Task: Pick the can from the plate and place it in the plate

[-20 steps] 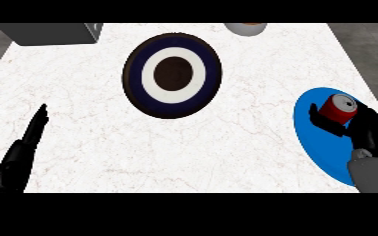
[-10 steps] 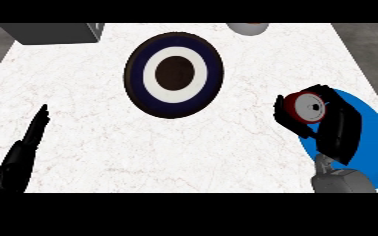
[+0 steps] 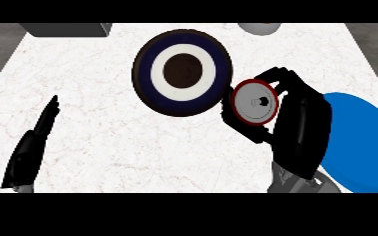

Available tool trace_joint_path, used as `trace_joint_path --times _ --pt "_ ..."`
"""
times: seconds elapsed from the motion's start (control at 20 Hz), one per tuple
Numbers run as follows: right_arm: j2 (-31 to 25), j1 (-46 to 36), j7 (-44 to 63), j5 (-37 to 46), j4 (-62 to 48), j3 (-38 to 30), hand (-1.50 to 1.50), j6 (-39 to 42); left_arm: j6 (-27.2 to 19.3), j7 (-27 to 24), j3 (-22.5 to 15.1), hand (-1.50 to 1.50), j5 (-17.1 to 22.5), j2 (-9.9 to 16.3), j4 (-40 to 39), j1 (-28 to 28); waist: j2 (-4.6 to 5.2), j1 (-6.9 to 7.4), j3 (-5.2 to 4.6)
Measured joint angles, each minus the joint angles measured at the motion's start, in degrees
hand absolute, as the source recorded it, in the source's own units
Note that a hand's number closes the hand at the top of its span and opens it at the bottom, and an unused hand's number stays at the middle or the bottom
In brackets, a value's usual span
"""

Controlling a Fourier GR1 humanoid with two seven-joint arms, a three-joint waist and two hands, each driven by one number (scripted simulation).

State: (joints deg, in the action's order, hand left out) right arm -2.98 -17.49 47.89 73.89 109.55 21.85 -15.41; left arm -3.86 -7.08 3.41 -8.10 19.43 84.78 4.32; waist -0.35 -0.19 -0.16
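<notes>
White marbled counter top, seen from steeply above. Round dark-blue plate with a white ring and dark brown centre, lying near the counter's far middle. Plain bright-blue plate, at the right edge, partly hidden by the forearm. Red-rimmed can with a silver lid, held upright just beside the dark-blue plate's right rim. Right hand, black, fingers curled round the can. Left hand, black, fingers straight, resting at the lower left.
</notes>
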Motion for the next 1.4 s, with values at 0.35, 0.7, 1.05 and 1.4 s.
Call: trace_joint_path --times 0.35,0.7,1.05,1.4 --pt "2.36 -17.66 9.1 -3.45 -12.69 0.32 1.5 1.48 1.09 0.28 -0.04 0.0 -0.56 -0.15 0.77 -0.29 0.4 1.33 0.09" --pt "2.73 -30.06 9.43 -13.5 -32.36 -0.69 1.5 -2.87 1.82 0.83 0.29 0.0 -0.75 -0.37 1.22 -1.05 0.64 1.95 0.14" --pt "2.85 -38.1 3.84 -25.12 -51.44 -1.64 1.5 -11.74 2.29 0.71 -0.12 0.0 -1.43 -1.1 0.29 -2.44 1.02 2.87 0.15" --pt "2.8 -40.8 1.34 -35.09 -62.98 -2.4 -1.5 -23.73 2.78 0.48 -0.24 0.0 -1.66 -1.34 0.29 -2.84 1.23 3.85 0.16"
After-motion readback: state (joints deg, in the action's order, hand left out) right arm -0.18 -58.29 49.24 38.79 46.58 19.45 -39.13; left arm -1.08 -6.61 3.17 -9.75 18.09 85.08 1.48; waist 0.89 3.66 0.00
